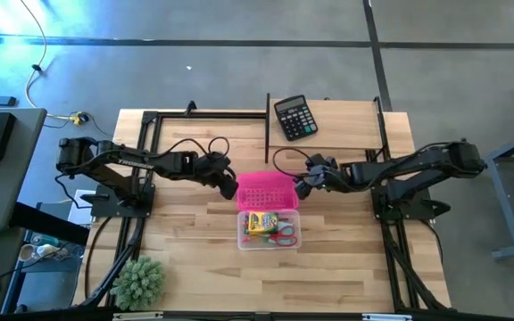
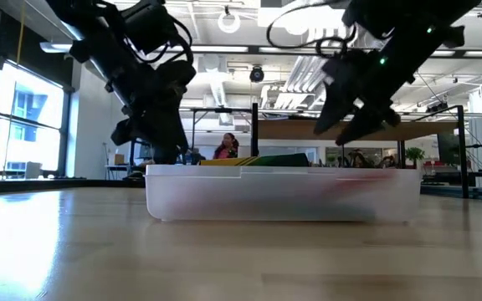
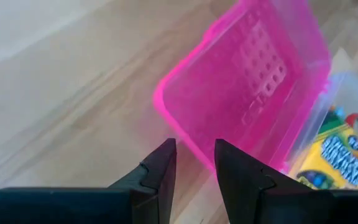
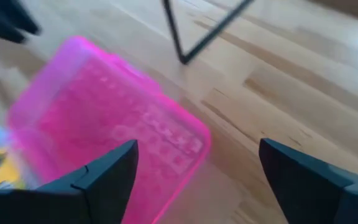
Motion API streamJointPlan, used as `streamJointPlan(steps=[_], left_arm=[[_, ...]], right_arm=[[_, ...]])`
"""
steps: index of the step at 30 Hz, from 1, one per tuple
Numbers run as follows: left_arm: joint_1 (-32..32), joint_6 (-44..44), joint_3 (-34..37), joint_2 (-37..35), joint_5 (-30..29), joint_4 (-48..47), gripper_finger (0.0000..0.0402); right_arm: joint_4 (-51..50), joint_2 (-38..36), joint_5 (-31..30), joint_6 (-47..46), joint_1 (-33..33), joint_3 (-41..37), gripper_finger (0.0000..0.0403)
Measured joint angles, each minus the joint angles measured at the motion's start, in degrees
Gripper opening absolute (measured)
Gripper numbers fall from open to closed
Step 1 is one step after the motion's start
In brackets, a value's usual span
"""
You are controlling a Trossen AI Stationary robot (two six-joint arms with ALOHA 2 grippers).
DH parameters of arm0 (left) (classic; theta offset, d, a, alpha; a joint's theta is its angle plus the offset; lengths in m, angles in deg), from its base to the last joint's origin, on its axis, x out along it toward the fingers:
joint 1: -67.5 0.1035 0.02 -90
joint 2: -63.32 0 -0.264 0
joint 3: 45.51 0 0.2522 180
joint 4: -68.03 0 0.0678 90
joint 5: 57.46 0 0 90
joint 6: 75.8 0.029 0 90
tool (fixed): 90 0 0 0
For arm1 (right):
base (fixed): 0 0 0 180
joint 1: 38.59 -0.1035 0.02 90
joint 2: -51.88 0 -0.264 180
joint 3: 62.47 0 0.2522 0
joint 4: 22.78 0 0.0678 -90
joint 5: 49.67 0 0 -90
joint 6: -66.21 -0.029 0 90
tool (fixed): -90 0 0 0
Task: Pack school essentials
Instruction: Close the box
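At the middle of the table sat a clear plastic box with the crayon box and the red-handled scissors already lying inside it. A pink lid lay open along the box's far edge, not overlapping it and not yet seated. The left end effector hovered just beside one corner of the lid, its fingers a narrow gap apart and holding nothing. The right end effector stood at the lid's opposite corner with its fingers wide apart, also empty.

Judging by how things lay, the packing itself looked nearly done: supplies were in the box, though which smaller pieces were there could not be made out. What remained appeared to be bringing the lid squarely over the box and pressing it shut. A black calculator rested at the far edge and a fuzzy green ball near the front corner, both well apart from the box.
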Motion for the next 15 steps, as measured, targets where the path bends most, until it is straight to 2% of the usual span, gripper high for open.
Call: streamJointPlan(steps=[6,15], left_arm=[[-0.5,-0.6,0.0,2.1,0.1,2.0,0.0099],[-1.0,-1.2,0.0,6.5,-0.6,5.7,0.0099]], right_arm=[[0.5,4.6,1.4,-4.3,1.4,0.0,0.0292],[2.3,8.0,2.1,-7.5,1.4,0.0,0.0286]])
